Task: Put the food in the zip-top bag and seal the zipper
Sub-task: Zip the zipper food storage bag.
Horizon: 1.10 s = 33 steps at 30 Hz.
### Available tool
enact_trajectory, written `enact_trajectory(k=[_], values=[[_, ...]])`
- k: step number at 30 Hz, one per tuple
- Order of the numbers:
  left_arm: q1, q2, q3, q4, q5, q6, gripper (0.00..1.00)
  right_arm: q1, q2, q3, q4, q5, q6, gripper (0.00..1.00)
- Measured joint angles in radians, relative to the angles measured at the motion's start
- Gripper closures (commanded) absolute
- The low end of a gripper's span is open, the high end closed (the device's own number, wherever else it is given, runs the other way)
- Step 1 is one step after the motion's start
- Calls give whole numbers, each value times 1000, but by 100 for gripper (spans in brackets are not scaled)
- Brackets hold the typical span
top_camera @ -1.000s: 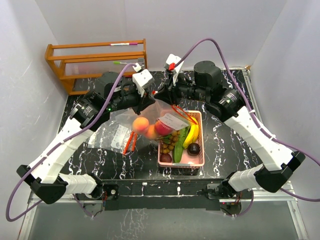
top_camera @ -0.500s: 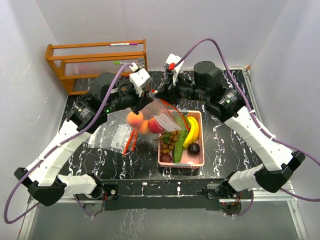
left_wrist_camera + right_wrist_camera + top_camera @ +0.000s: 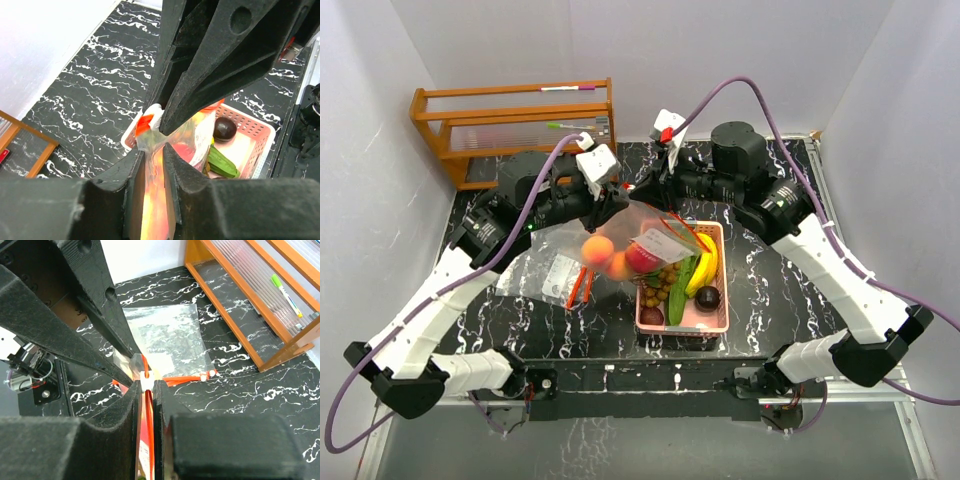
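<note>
Plastic, thin and limp, the zip-top bag (image 3: 650, 228) hangs above the table (image 3: 772, 292) just beside the pink basket (image 3: 718, 322), its zipper edge pinched by the right gripper, the narrow-set left gripper (image 3: 154, 150) slightly open around it. Orange and red fruits (image 3: 600, 247) sag inside; the stiffer zipper strip looks the safest hold.

I'm not reading any actual text from here. I'm seeing a white label (image 3: 663, 243) on the zip-top bag (image 3: 632, 222) and a second label (image 3: 561, 270) on the spare bags (image 3: 525, 272) on the desk (image 3: 770, 285), but the print is coming through too tiny.
</note>
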Motion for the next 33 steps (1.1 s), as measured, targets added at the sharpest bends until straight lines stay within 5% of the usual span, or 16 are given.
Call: enact_trajectory(k=[6, 10, 13, 19, 24, 28, 33], values=[[0, -21, -24, 50, 19, 31, 72, -2, 0, 8, -29, -33, -7, 92], [0, -39, -52, 87, 29, 45, 81, -3, 0, 15, -39, -50, -8, 92], [0, -45, -70, 109, 44, 51, 100, -3, 0, 16, -47, -63, -8, 92], [0, -45, -78, 120, 63, 58, 100, -4, 0, 17, -54, -77, -11, 91], [2, -57, -125, 169, 77, 57, 100, -5, 0, 17, -77, -64, -12, 73], [2, -68, -138, 188, 50, 40, 100, -4, -6, 16, -79, -24, -18, 49], [2, -66, -137, 188, 11, 26, 100, -4, -38, 16, -73, 9, -33, 41]])
